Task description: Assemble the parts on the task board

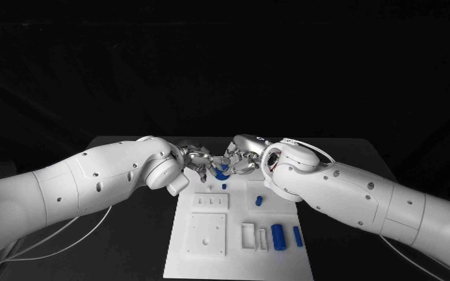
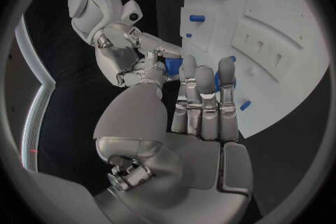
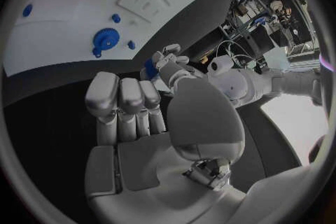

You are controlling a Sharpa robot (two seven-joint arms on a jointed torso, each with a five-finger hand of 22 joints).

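My two hands meet over the far end of the white task board. Left hand and right hand have their fingertips together around a small blue part. From the left wrist the right hand pinches that part against the left fingertips. From the right wrist the left hand closes on the same blue part. A blue gear lies on the board just beneath the hands, partly hidden.
Several blue pegs lie on the board: one mid-right, two long ones near the front right, a tiny one behind the raised white blocks. Black table surrounds the board; a cable trails at left.
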